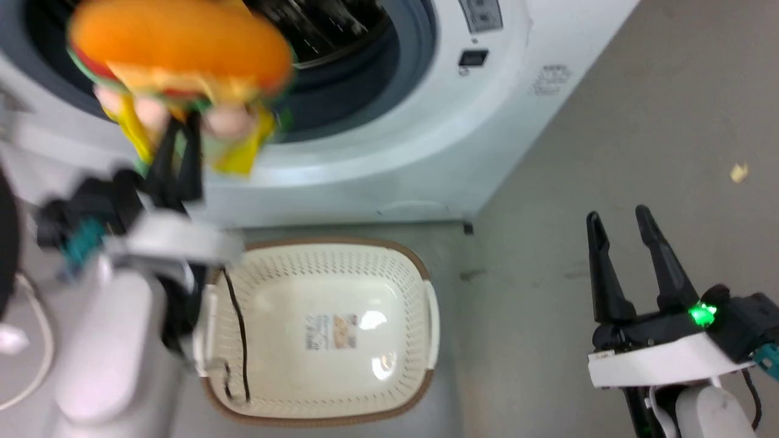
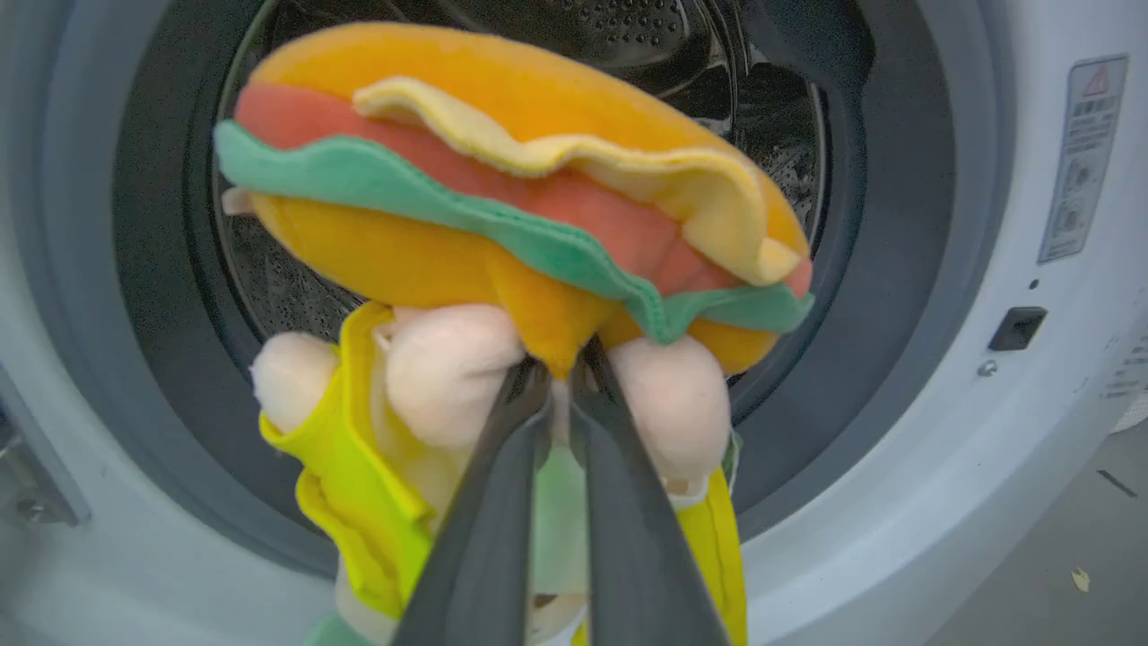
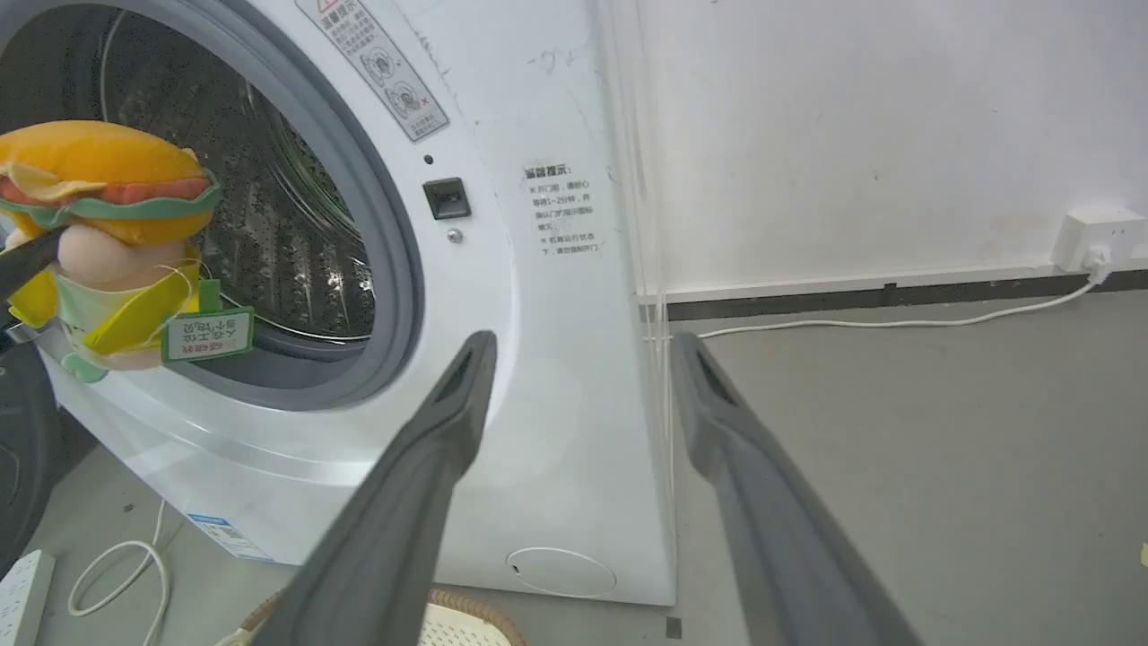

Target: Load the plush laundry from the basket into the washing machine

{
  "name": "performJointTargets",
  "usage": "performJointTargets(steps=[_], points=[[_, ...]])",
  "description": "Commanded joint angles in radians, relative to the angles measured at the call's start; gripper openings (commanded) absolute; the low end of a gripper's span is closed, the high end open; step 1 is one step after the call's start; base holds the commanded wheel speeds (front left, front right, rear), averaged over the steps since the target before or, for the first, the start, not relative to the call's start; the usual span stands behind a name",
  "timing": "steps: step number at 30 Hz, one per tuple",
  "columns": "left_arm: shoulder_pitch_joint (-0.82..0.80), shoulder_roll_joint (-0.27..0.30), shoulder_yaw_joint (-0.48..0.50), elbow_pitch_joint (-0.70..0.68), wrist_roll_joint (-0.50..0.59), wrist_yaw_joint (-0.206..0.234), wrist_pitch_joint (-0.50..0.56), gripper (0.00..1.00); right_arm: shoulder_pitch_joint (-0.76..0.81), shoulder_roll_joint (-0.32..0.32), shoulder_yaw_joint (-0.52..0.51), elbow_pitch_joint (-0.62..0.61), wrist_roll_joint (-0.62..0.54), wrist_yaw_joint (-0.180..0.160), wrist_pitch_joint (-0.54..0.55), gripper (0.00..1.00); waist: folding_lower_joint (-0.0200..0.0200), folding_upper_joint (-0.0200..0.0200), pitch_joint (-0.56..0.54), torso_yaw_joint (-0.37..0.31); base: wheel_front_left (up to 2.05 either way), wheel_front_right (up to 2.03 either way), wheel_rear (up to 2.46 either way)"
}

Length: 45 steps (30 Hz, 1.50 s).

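The hamburger plush hangs in the air just in front of the washing machine's open round mouth, level with the grey gasket. My left gripper is shut on the plush's underside, between its pinkish limbs. The steel drum shows behind the toy. The cream basket stands on the floor below the washer, holding nothing but its paper label. My right gripper stands open above the bare floor at the right.
A white power strip and a looped white cable lie on the floor left of the washer. A wall socket with a cable sits at the right wall. A small scrap lies on the grey floor.
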Motion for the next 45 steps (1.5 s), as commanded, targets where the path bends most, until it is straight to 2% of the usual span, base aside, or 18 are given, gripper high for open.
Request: performJointTargets(steps=[1,13,22,28,33,34,35,45], points=[[-0.056,0.013,0.009,0.012,-0.002,-0.005,0.020,0.00,-0.019,0.000,0.000,-0.005,0.012,-0.001,-0.005,1.00,-0.0001,0.0000,0.059,-0.040,0.00,0.00,0.00],[-0.524,0.174,-0.019,0.250,0.048,-0.085,0.266,0.00,-0.086,0.000,0.000,-0.009,0.080,-0.001,-0.005,1.00,-0.0001,0.0000,0.280,-0.164,0.00,0.00,0.00],[-0.847,0.282,-0.079,0.455,0.119,-0.118,0.381,0.00,-0.135,0.000,0.029,-0.007,0.144,-0.001,-0.005,1.00,-0.0001,0.0000,0.387,-0.239,0.00,0.00,0.00],[-0.954,0.306,-0.130,0.599,0.150,-0.127,0.446,0.00,-0.147,0.000,0.033,-0.002,0.163,-0.001,-0.005,1.00,-0.0001,0.0000,0.410,-0.252,0.00,0.00,0.00],[-0.981,0.306,-0.162,0.673,0.147,-0.133,0.433,0.00,-0.154,0.000,0.041,0.003,0.159,-0.001,-0.005,1.00,-0.0001,0.0000,0.406,-0.244,0.00,0.00,0.00],[-0.980,0.289,-0.175,0.707,0.139,-0.134,0.409,0.22,-0.157,0.000,0.034,0.004,0.151,-0.001,-0.005,1.00,-0.0001,0.0000,0.393,-0.232,0.00,0.00,0.00],[-0.977,0.283,-0.179,0.716,0.136,-0.135,0.395,1.00,-0.158,0.000,0.032,0.004,0.147,-0.001,-0.005,1.00,-0.0001,0.0000,0.385,-0.226,0.00,0.00,0.00],[-0.843,0.212,-0.198,0.797,0.078,-0.137,0.197,1.00,-0.137,0.000,-0.014,0.008,0.070,-0.001,-0.005,1.00,-0.0001,0.0000,0.219,-0.147,0.00,0.00,0.00]])
